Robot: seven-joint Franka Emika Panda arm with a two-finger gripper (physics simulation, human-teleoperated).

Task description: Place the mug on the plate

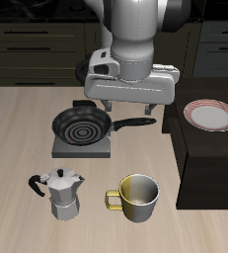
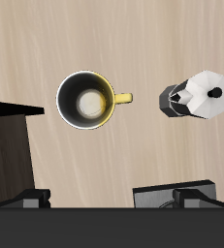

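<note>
The olive-yellow mug [image 1: 138,196] stands upright near the table's front edge, its handle toward the moka pot. In the wrist view I look straight down into the mug [image 2: 86,100] and see its pale inside. The white plate [image 1: 211,115] with a reddish-pink rim lies on top of a black box, farther back than the mug; it does not show in the wrist view. My gripper [image 1: 129,107] hangs high above the table, behind the mug, open and empty. Its fingers [image 2: 26,199] stand far apart.
A silver moka pot [image 1: 62,192] stands beside the mug near the front edge, also in the wrist view [image 2: 196,97]. A black frying pan [image 1: 83,126] sits on a grey burner block [image 1: 81,149]. The black box [image 1: 209,168] under the plate rises above the tabletop.
</note>
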